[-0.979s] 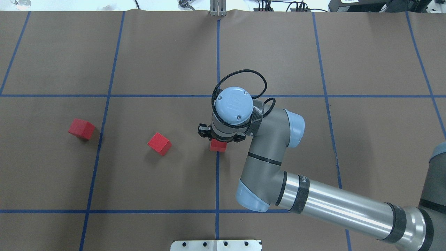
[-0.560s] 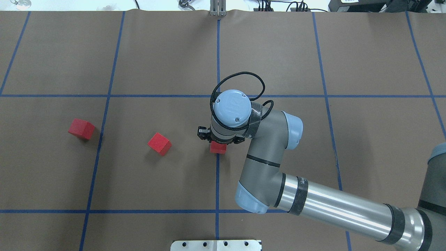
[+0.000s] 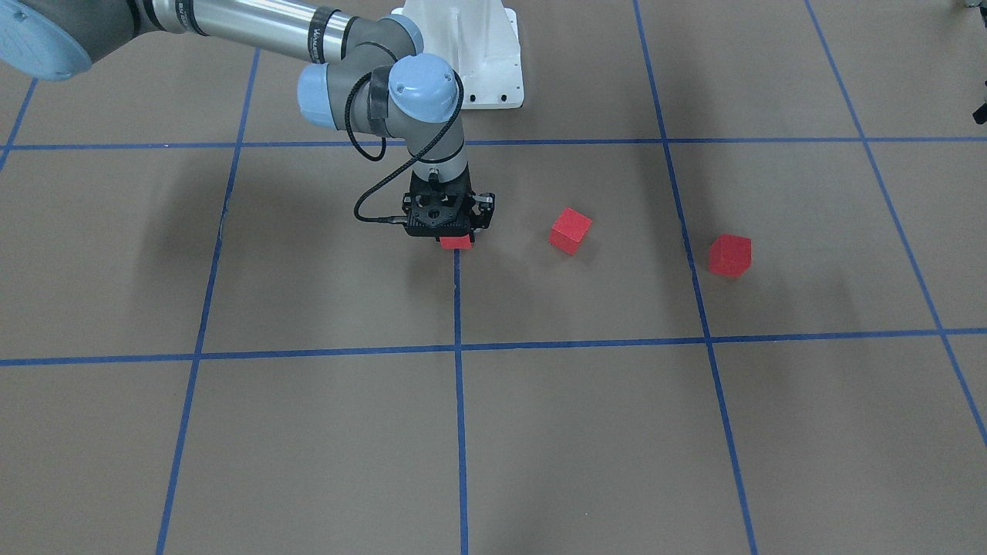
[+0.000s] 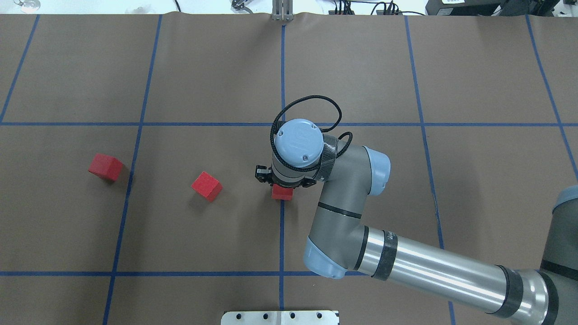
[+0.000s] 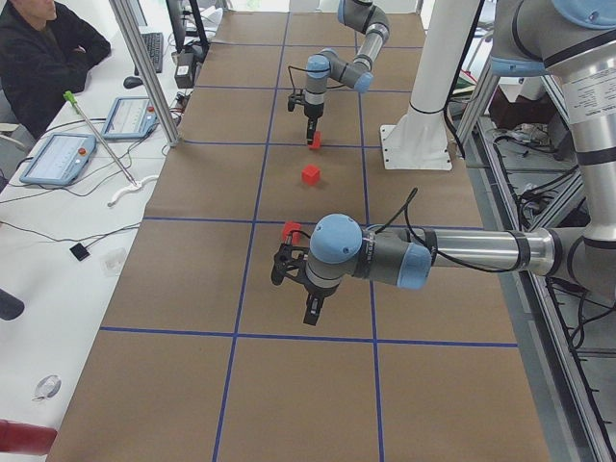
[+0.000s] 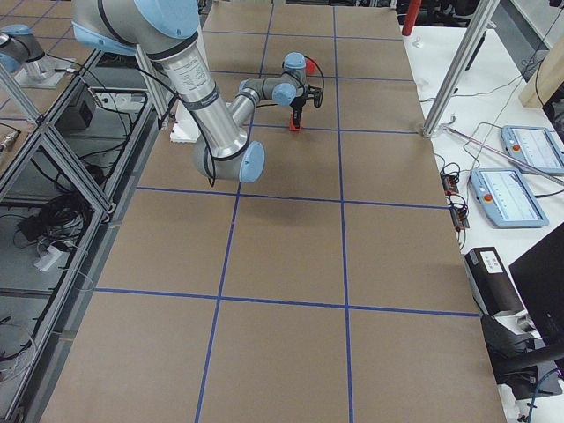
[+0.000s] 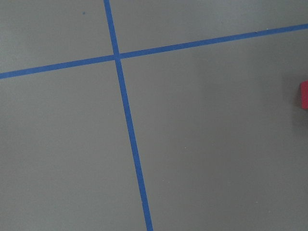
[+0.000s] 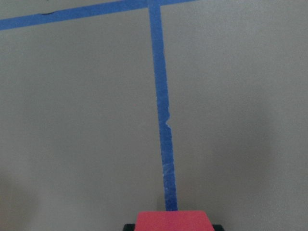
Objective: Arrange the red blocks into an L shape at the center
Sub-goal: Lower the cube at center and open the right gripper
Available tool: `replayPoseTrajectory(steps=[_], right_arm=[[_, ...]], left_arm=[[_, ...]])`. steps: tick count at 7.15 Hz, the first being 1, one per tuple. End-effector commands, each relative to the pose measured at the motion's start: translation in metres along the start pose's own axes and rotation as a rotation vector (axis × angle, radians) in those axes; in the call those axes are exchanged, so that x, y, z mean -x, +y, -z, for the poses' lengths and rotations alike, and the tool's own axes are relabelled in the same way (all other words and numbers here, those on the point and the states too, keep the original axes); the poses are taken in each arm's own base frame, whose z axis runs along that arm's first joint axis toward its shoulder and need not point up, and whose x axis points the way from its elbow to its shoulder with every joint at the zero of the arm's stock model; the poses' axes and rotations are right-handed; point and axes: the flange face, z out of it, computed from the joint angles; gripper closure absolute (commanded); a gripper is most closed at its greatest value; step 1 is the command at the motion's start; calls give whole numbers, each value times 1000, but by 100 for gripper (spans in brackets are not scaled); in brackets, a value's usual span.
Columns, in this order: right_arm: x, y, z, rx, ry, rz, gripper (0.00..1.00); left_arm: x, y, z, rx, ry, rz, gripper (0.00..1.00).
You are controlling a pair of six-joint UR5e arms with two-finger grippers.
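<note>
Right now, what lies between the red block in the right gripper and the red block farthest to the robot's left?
Between the held block and the far block: the third red block, plus one blue tape line, shown in the overhead view.

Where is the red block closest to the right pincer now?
Overhead view: the red block is over the middle blue tape line, at the tips of the right pincer, with a second red block to its left.
</note>
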Motion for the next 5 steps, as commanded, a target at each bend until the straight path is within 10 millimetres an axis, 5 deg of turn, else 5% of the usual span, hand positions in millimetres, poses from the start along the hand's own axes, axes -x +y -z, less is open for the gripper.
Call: replayPoseTrajectory(steps=[1,2,5], right_arm=[[-1,0,-2,0,4,-2,57],[1,2,-4,-20,8,3,7],[6,4,0,-35,2,57,1]], left_arm=[[-1,-1,1,-3,0,-1,0],[-2,-1,2,-3,0,-2,0],[-8,-5,7,-16,1,22,0]])
